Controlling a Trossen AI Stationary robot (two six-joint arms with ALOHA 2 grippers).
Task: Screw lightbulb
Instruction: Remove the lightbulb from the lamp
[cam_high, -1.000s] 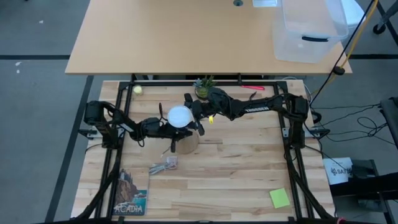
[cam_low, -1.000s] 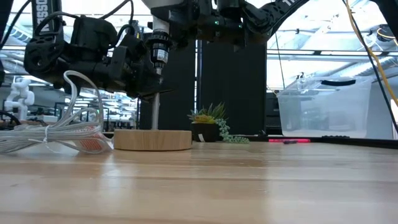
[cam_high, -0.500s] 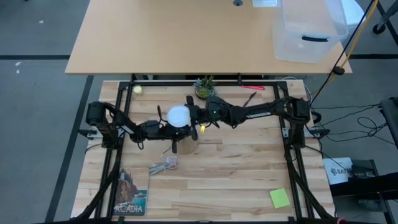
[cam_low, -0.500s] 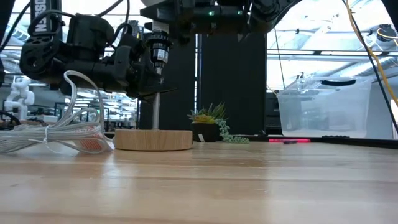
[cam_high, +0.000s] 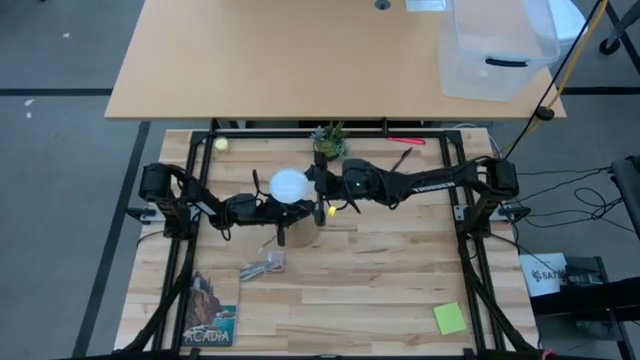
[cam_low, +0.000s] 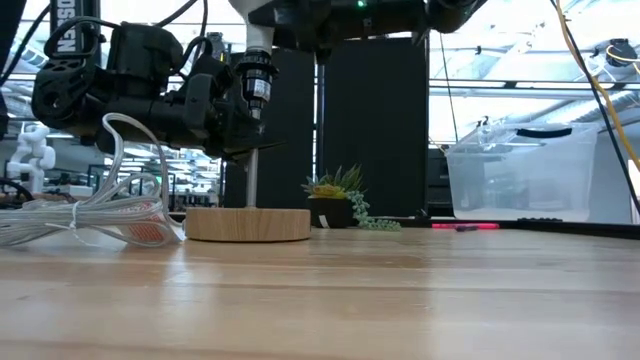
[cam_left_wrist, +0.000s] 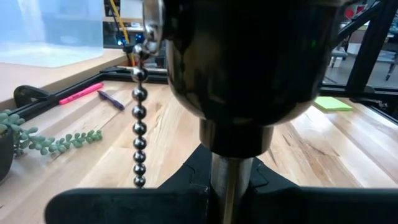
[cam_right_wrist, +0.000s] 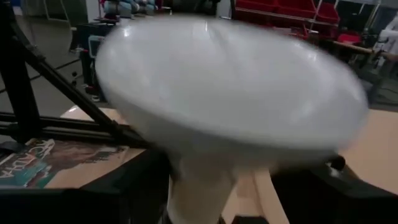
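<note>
The lightbulb (cam_high: 288, 185), a white globe tapering to a pale cone (cam_right_wrist: 200, 186), stands upright with its base in the black socket (cam_low: 253, 84) of the wooden stand (cam_low: 246, 224). The socket sits on a thin metal post (cam_low: 250, 178) above the round base. A ball chain (cam_left_wrist: 138, 118) hangs from the socket. My left gripper (cam_high: 268, 210) comes from the table's left and is shut on the post. My right gripper (cam_high: 306, 186) comes from the right and is part open around the bulb. My left gripper pinches the stand's metal post (cam_left_wrist: 232, 182) just under the socket, between its two fingers. The fingers come level from the table's left and lie across the post. The stand stays upright with its round base on the table. My right gripper is open around the lightbulb's pale cone (cam_right_wrist: 198, 193), below the globe, one finger on each side. The fingers come about level from the table's right. The bulb stands upright, globe up, with its base at the socket.
A small potted plant (cam_high: 328, 141) and a pink marker (cam_high: 405, 141) lie behind the stand. A cable bundle (cam_low: 90, 215) lies left of it. A plastic wrapper (cam_high: 262, 267), a book (cam_high: 210, 312) and a green note (cam_high: 450, 318) lie nearer. A clear bin (cam_high: 495, 45) stands on the far table.
My right arm's forearm has swung from an angled pose to lie level across the table, and its gripper has turned about the bulb, which stays upright over the socket. The stand has kept its place.
</note>
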